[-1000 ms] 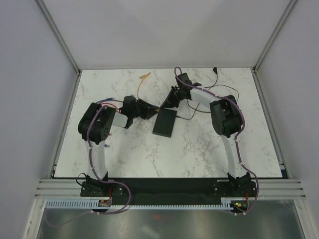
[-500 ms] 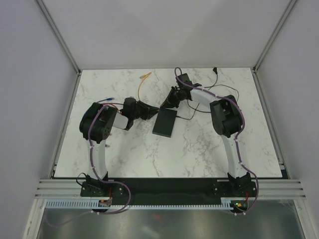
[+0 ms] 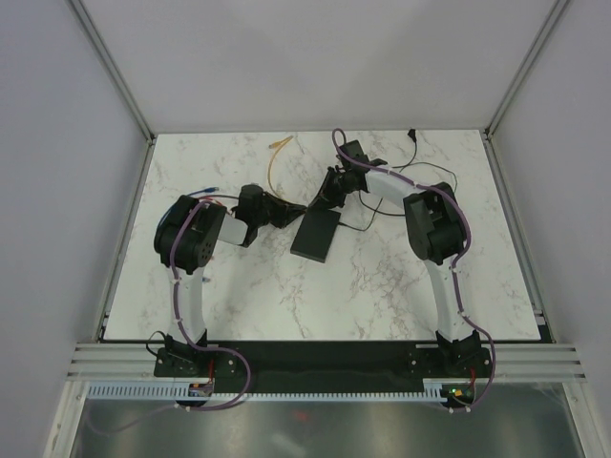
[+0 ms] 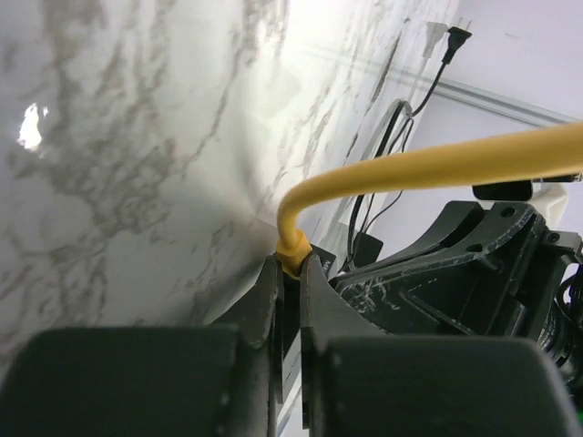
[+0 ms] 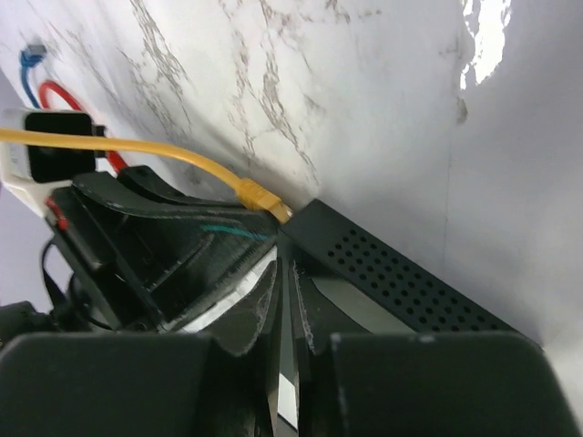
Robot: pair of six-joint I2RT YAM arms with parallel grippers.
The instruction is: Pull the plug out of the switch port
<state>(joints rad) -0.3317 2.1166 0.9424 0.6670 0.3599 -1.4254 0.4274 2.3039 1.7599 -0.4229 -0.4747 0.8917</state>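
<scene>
Yellow plug (image 4: 291, 248) is sitting clamped in my left gripper's (image 4: 290, 273) shut jaws; right gripper (image 5: 284, 282) is resting near-shut at the switch's (image 5: 401, 273) far edge, hold unclear; I'm planning a straight pull next

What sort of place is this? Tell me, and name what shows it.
Probably a robot test cell: two arms bolted to an aluminium rail, a marble-patterned table boxed in by plain white walls, and a black network switch with a yellow cable.
</scene>
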